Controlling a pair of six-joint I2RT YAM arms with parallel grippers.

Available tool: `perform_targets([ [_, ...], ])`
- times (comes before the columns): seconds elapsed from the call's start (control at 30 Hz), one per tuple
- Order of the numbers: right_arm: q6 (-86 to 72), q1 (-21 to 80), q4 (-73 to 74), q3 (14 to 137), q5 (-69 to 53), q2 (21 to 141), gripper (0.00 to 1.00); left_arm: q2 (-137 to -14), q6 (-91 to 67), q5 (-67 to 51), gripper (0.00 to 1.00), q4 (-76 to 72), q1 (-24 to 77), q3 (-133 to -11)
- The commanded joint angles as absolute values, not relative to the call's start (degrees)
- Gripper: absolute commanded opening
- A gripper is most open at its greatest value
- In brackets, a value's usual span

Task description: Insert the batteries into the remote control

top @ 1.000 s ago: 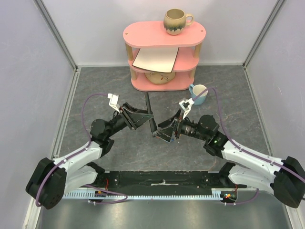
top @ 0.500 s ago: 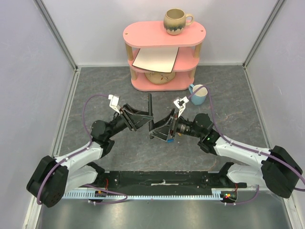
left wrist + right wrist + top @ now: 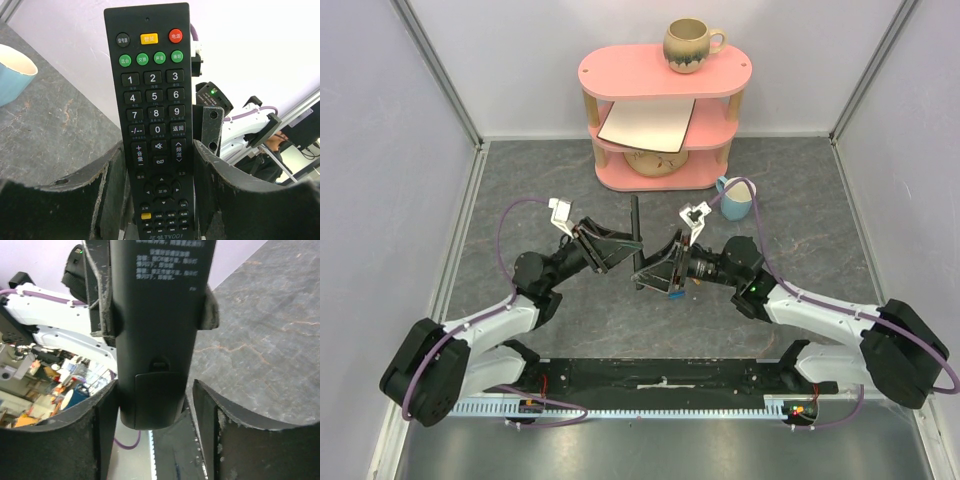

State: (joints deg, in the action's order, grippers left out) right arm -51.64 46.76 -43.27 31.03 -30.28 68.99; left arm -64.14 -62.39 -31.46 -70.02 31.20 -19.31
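The remote control (image 3: 636, 225) is a slim black bar held off the table at mid-scene. My left gripper (image 3: 631, 244) is shut on its lower half; in the left wrist view its buttons (image 3: 155, 125) face the camera between the fingers (image 3: 107, 185). My right gripper (image 3: 648, 276) is open around the remote's bottom end. The right wrist view shows the remote's back (image 3: 155, 315) with the battery cover (image 3: 157, 395) in place. The left finger touches the remote, and a gap remains at the right finger (image 3: 220, 430). A small blue battery (image 3: 672, 294) peeks out under the right gripper.
A pink three-tier shelf (image 3: 665, 70) stands at the back with a brown mug (image 3: 690, 45) on top, a white board and a bowl below. A blue-and-white cup (image 3: 735, 197) sits right of the shelf foot, behind my right arm.
My right gripper has moved left onto the remote's lower end and its jaws have narrowed. The left gripper has stayed in place, and the remote stands more upright.
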Motion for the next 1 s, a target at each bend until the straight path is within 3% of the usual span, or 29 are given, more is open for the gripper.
perform_targets([
  [0.0, -51.2, 47.2, -44.6, 33.7, -32.6, 69.3, 0.61, -64.4, -65.3, -30.2, 0.02, -75.6, 31.0, -19.5],
  [0.17, -48.4, 47.2, -39.5, 34.5, -32.8, 67.7, 0.42, -63.6, -65.3, -30.8, 0.05, -73.3, 30.9, -19.9],
  [0.2, -44.4, 47.2, -36.8, 35.2, -32.7, 66.3, 0.39, -63.3, -64.9, -31.7, 0.12, -71.9, 30.8, -20.5],
  [0.23, -41.9, 47.5, -29.3, 36.1, -32.3, 65.5, 0.34, -63.1, -64.6, -32.3, 0.38, -70.2, 30.6, -20.7],
  [0.27, -38.4, 47.6, -24.7, 38.6, -30.3, 64.4, 0.31, -62.7, -64.4, -32.8, 0.48, -67.1, 30.1, -21.0],
  [0.37, -25.2, 49.2, -5.8, 44.7, -24.7, 61.5, 0.17, -60.2, -63.3, -33.9, 0.69, -58.6, 29.0, -21.8],
  [0.43, -18.9, 50.1, 4.0, 47.2, -18.9, 61.3, 0.05, -57.5, -61.2, -33.6, 0.75, -54.2, 28.5, -22.5],
  [0.47, -17.6, 50.4, 6.3, 48.9, -17.3, 61.3, 0.00, -56.5, -60.5, -33.1, 0.83, -51.9, 28.1, -22.7],
  [0.5, -16.4, 51.0, 8.2, 49.5, -13.7, 61.1, 0.00, -54.5, -58.9, -32.1, 0.88, -48.2, 28.1, -23.1],
  [0.53, -14.8, 51.2, 11.0, 50.3, -12.4, 61.2, 0.00, -53.7, -57.9, -31.6, 0.99, -45.6, 28.0, -23.6],
  [0.73, -11.3, 55.6, 17.6, 52.5, 3.3, 62.0, 0.00, -49.8, -51.5, -28.3, 0.99, -32.2, 28.0, -28.6],
  [0.97, -11.3, 61.9, 18.1, 54.6, 12.5, 64.9, 0.00, -52.7, -42.5, -23.3, 0.99, -18.7, 31.5, -35.9],
])
